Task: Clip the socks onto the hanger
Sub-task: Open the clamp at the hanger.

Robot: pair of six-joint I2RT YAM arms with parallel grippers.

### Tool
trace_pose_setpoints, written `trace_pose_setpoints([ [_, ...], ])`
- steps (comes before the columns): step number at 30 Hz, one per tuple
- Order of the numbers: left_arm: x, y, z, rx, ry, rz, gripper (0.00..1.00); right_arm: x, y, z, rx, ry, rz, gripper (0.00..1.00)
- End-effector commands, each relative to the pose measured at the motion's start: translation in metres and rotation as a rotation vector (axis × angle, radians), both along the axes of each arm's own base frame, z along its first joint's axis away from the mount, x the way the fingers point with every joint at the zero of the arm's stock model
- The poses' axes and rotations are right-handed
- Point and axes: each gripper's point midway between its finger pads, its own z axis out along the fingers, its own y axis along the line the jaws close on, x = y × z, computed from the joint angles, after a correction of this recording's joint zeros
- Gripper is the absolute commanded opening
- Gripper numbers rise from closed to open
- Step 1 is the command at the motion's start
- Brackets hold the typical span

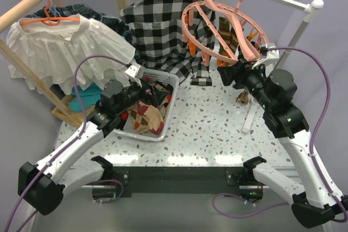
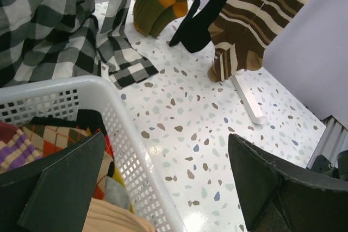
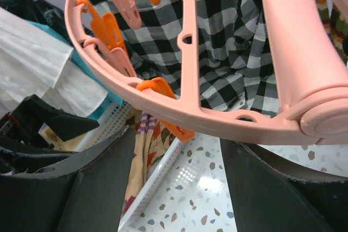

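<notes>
The hanger (image 3: 179,107) rim is crossing right over your right gripper (image 3: 176,150), and its pegs (image 3: 163,88) are dangling above the gap between the parted jaws, leaving you little room upward there. The checked shirt (image 1: 157,20) is hanging just behind the ring, closing off the back. By your left gripper (image 2: 166,137), the basket (image 2: 81,82) wall is blocking the left side. Bare table (image 2: 179,80) is lying open ahead, up to the hanging socks (image 2: 250,14) and a white bar (image 2: 247,101).

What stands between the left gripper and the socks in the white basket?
Nothing visible covers the socks; the basket is open on top. Only its rim shows beyond the left gripper, between the open fingers: both fingers hang over the basket of socks.
</notes>
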Motion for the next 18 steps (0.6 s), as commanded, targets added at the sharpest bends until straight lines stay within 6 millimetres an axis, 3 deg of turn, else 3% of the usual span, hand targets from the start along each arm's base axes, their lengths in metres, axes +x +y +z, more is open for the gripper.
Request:
trace_pose_setpoints([
  [1, 0.006, -0.016, 0.052, -0.088, -0.116, 0.004, 1.00, 0.012, -0.004, 0.021, 0.086, -0.074, -0.066, 0.66],
  [10, 0.010, -0.048, 0.066, -0.113, -0.157, -0.025, 1.00, 0.022, -0.003, 0.017, 0.124, -0.083, -0.089, 0.60],
  [18, 0.009, -0.082, 0.079, -0.124, -0.229, -0.055, 1.00, 0.025, -0.016, 0.018, 0.149, -0.092, -0.163, 0.44],
])
